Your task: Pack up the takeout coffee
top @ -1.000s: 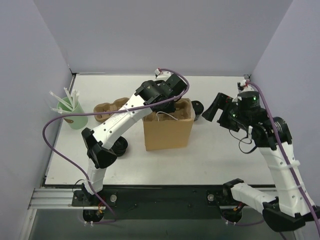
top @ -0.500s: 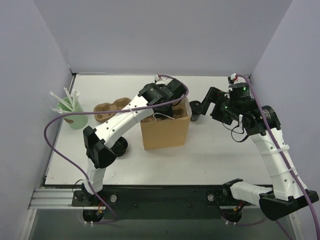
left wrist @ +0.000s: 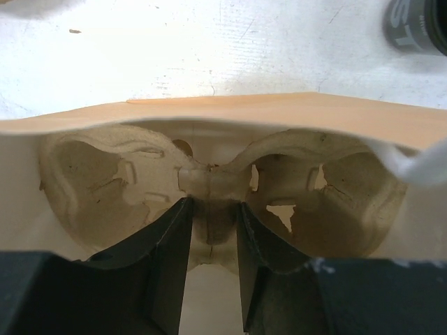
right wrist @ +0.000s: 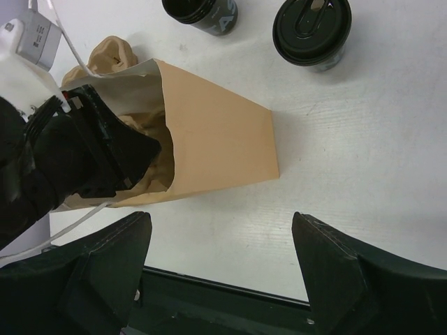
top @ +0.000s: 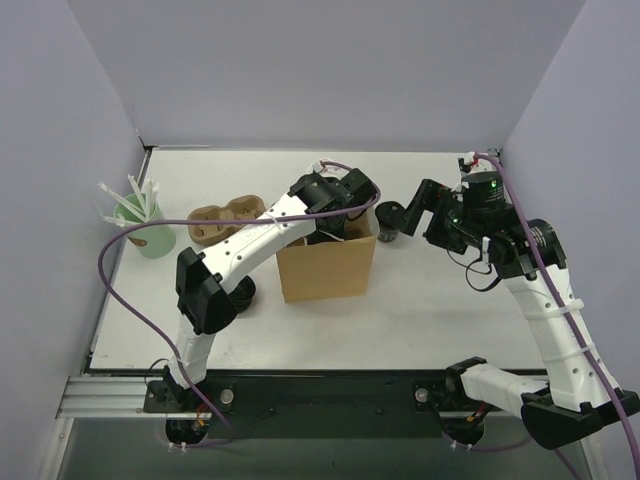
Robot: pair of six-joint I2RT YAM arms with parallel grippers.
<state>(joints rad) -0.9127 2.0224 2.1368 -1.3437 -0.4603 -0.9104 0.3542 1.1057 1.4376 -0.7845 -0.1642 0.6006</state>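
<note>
The takeout coffee (top: 388,230) (right wrist: 312,29), a small black lidded cup, stands on the table right of the upright brown paper bag (top: 325,268) (right wrist: 216,139). My right gripper (top: 405,212) (right wrist: 220,220) hangs open above the table beside the bag, close over the cup and holding nothing. My left gripper (top: 335,222) (left wrist: 213,206) reaches down into the bag's mouth. Its fingers are partly open over the middle ridge of a pulp cup carrier (left wrist: 126,181) lying inside the bag.
A second black cup with white lettering (right wrist: 202,8) stands behind the bag. Another pulp carrier (top: 225,222), a mint-green cup of white straws (top: 145,228) and a squat black stack (top: 240,292) sit to the left. The table's black front rail (top: 330,390) lies near.
My right arm has barely moved, keeping its open gripper over the coffee. The left gripper has sunk deeper into the bag, and the bag has shifted slightly left.
</note>
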